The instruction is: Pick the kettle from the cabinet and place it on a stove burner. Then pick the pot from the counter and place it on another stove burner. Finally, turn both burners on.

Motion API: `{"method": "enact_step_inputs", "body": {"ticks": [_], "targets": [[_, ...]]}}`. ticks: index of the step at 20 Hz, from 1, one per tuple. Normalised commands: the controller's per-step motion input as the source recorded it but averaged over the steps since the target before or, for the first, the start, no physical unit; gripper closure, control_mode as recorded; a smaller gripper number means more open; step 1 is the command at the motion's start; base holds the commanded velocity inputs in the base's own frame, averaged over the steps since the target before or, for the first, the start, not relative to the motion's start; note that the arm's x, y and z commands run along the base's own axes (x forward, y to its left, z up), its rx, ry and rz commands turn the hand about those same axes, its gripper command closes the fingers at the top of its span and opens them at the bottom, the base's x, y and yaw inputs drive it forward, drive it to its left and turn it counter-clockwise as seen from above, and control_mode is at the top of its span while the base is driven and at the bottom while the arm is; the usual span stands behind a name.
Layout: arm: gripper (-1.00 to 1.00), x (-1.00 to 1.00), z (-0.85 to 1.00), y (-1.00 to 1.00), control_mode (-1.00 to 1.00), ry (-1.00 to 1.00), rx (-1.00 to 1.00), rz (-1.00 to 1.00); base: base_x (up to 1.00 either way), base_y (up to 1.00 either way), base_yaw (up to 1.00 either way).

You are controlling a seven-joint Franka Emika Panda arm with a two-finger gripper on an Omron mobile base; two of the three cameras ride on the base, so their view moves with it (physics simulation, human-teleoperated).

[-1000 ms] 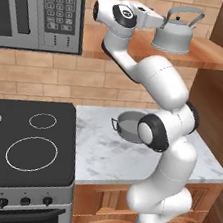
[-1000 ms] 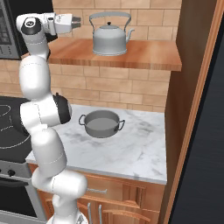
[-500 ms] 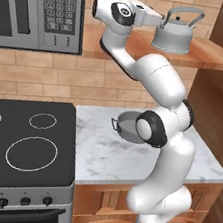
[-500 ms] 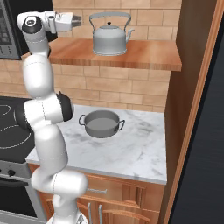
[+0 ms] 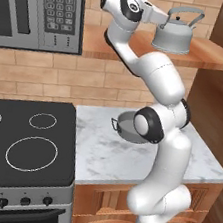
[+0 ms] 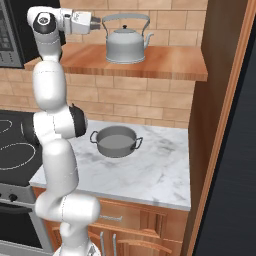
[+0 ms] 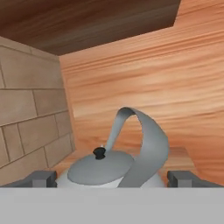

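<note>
The silver kettle (image 5: 173, 36) (image 6: 125, 44) stands upright on the brown cabinet shelf (image 5: 215, 54) (image 6: 172, 64). My gripper (image 5: 163, 19) (image 6: 99, 22) is level with the arched handle, just to the kettle's left, and open. In the hand view the kettle (image 7: 98, 168) lies close ahead. My gripper (image 7: 111, 179) has its fingertips (image 7: 41, 178) wide apart on either side of it, holding nothing. The low grey pot (image 6: 116, 141) rests on the white marble counter (image 6: 155, 172) (image 5: 107, 156). My arm's elbow partly hides the pot (image 5: 125, 130).
The black glass stove (image 5: 23, 141) (image 6: 10, 142) lies left of the counter, with knobs (image 5: 1, 202) along its front. A microwave (image 5: 38, 9) hangs above it. A dark wood side panel (image 6: 220, 100) closes the shelf on the right, with a brick wall behind.
My hand has risen very slightly beside the kettle. The jaws stay open and the kettle and pot have not moved.
</note>
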Motion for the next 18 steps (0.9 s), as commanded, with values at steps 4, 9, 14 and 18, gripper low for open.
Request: {"method": "enact_step_inputs", "body": {"ticks": [4, 9, 14, 18], "targets": [[-1.0, 0.0, 0.01, -0.39, -1.0, 0.01, 0.13, 0.0, 0.0, 0.0, 0.0], [-1.0, -0.01, 0.0, -0.19, -1.0, 0.0, 0.05, 0.0, 0.0, 0.0, 0.0], [1.0, 0.01, 0.0, 0.0, -1.0, 0.0, 0.01, 0.0, 0.0, 0.0, 0.0], [1.0, 0.01, 0.0, 0.0, -1.0, 0.02, 0.01, 0.0, 0.0, 0.0, 0.0]]}}
